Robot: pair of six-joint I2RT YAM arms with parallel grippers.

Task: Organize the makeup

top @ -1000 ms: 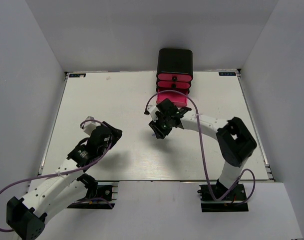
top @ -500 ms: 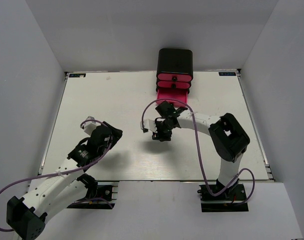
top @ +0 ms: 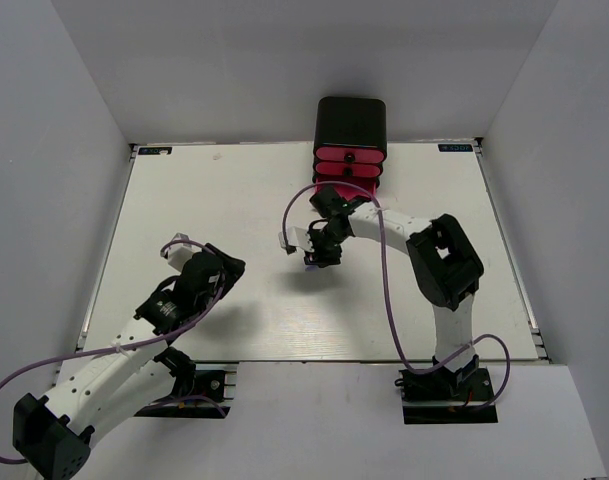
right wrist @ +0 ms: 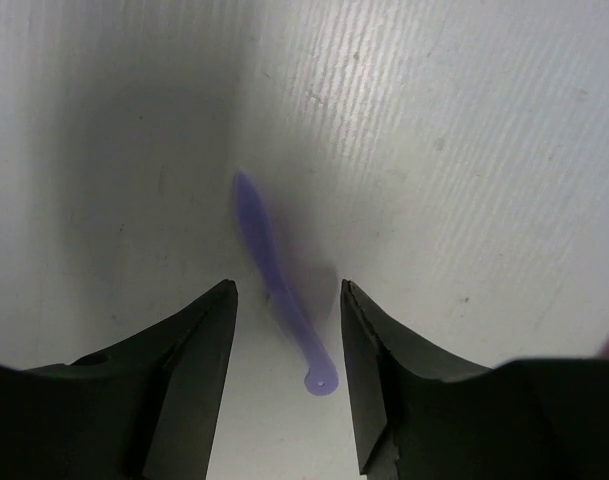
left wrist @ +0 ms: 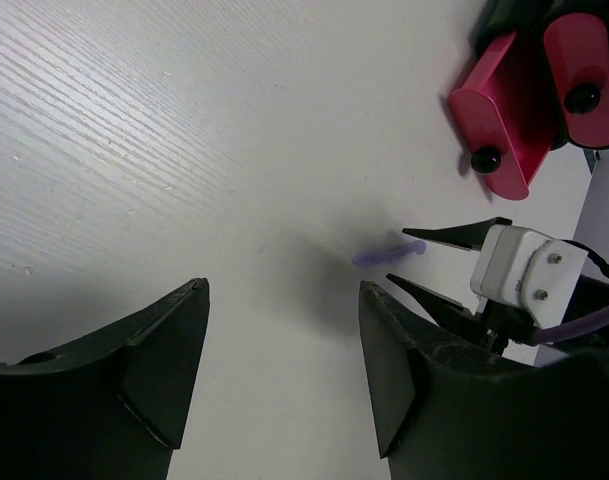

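white wood-grain table (top: 214, 200), metal-edged. plain grey walls (top: 284, 60) along left, far, right edges. black box (top: 351, 122) with pink drawers (top: 349, 156) at far edge, right of middle. soft even light.

We saw a black box (top: 351, 122) at the white table's (top: 214, 200) far edge. Its pink drawers (top: 348, 160) had black knobs, the lowest one pulled out.

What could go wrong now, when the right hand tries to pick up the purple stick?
1. The stick lies flat and thin on the table; the open right hand may close above it or scrape the surface.
2. It lies slanted in the gap, so closing may only turn it.
3. The open pink drawer is near; a swing could bump it.
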